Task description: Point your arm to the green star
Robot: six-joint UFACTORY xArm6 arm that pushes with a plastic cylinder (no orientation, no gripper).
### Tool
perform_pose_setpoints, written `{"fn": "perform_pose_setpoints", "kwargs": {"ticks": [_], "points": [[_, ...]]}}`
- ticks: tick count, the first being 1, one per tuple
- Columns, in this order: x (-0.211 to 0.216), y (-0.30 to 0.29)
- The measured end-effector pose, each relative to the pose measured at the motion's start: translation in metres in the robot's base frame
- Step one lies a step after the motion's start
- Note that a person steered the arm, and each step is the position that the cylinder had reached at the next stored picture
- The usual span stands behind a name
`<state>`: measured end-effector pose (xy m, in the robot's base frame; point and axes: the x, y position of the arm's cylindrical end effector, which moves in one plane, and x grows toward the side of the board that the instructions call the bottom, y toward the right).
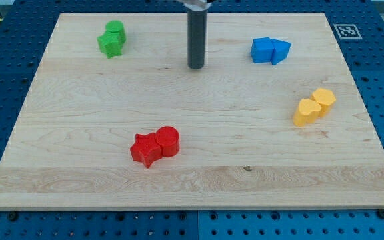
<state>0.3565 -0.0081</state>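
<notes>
The green star [110, 45] lies near the view's top left of the wooden board [79, 173], touching a green round block [116, 29] just above it. My tip [196, 67] stands on the board near the top middle, well to the right of the green star and apart from every block.
A blue cube [262, 50] and a blue wedge-shaped block [280, 51] touch at the top right. A yellow heart [306, 111] and a yellow hexagon [324, 100] touch at the right. A red star [145, 149] and a red cylinder [167, 141] touch at the lower middle.
</notes>
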Motion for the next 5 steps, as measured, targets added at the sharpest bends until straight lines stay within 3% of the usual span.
{"fn": "perform_pose_setpoints", "kwargs": {"ticks": [1,2,3,4,5], "points": [[0.023,-0.043],[0.024,-0.133],[-0.009,-0.242],[-0.088,-0.294],[-0.135,-0.282]]}}
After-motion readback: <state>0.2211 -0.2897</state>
